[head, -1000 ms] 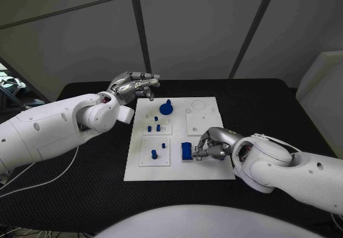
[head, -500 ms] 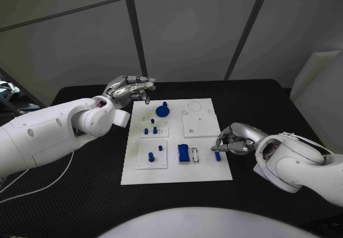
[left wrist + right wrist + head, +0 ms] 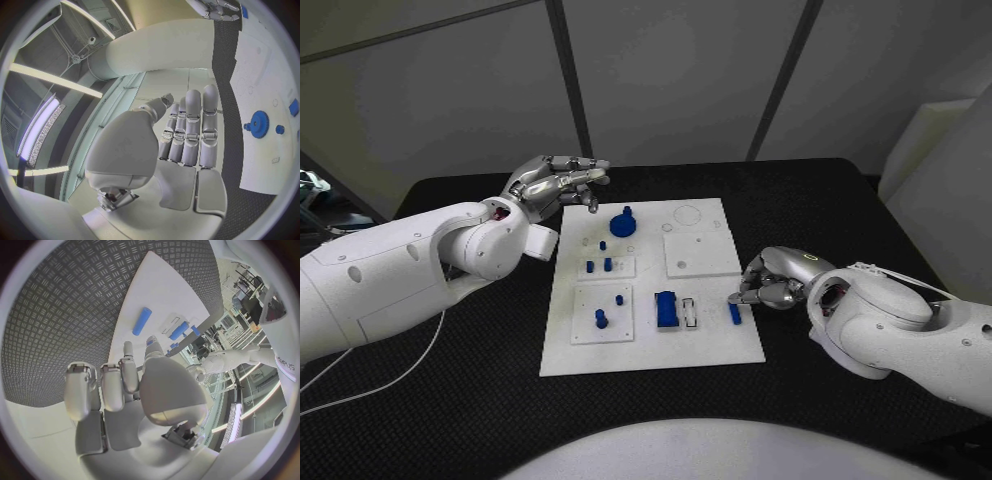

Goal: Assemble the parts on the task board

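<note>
Fingers of the right hand [image 3: 773,280] curled inward, grasping nothing, poised at the right edge of the task board [image 3: 708,350]. Just beside them, flat on the board, a slim blue bar [image 3: 734,313], long axis running from near edge to far edge. Left of it, a blue block [image 3: 666,307] lying the same way beside a narrow slot. Fingers of the left hand [image 3: 560,181] loosely bent, apart and empty, raised near the board's far left corner, close to a round blue knob [image 3: 622,223] standing upright.
</note>
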